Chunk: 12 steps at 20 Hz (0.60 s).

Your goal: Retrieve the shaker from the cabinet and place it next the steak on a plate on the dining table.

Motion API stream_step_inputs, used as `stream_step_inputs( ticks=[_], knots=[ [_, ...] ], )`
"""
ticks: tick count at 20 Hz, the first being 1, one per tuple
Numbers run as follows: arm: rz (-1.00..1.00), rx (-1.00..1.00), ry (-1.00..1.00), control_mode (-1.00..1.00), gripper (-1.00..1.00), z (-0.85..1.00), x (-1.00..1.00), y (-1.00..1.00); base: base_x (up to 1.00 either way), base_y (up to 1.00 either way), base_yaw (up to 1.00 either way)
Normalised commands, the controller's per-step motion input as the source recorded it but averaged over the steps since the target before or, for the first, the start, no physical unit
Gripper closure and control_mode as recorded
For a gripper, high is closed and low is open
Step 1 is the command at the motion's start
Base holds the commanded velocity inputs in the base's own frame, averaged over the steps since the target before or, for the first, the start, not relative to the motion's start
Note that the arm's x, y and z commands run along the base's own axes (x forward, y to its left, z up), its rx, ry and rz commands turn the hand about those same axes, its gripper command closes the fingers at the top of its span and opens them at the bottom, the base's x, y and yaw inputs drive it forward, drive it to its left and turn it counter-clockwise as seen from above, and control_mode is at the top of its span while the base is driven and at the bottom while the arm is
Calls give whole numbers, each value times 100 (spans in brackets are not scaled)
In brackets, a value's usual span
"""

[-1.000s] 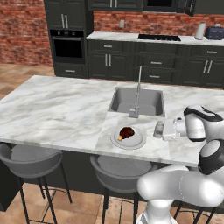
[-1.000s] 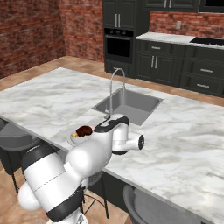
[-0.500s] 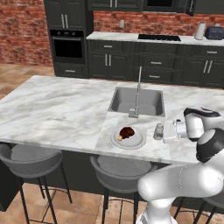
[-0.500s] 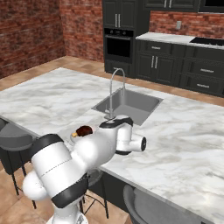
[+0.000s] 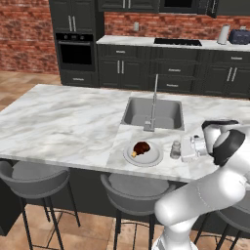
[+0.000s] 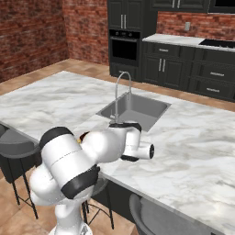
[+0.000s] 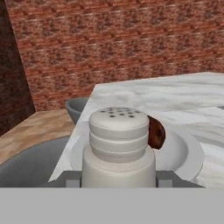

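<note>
Jaws pinching the small pale grey-white tapered shaker (image 5: 175,149) — upright just above the table, just beside the plate.

Left base view: white two-finger gripper (image 5: 181,149) reaches in sideways at the shaker, which is held just above the white-grey marbled dining table (image 5: 63,122) right of the round light grey-white plate (image 5: 142,154) holding the small dark brown steak (image 5: 141,147); a second ago the shaker sat higher and further from the plate, so it has come down and closer. Right base view: the arm hides most of this, a sliver of steak (image 6: 83,136) shows. Hand view: shaker (image 7: 118,146) close up between the dark fingertips (image 7: 73,181), steak (image 7: 156,132) and plate (image 7: 188,153) just behind. Looks light, rigid, smooth — likely slippery; the lower body is the place to hold it.
</note>
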Motion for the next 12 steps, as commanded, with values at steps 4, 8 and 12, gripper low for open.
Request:
stream_step_inputs(
  ticks=[4,8,12],
  knots=[
    [0,0,0,-100,100,-24,3,0,0,0,0],
    [0,0,0,-100,100,-15,4,0,0,0,0],
    [0,0,-1,-100,100,-8,14,0,0,0,0]
  ],
)
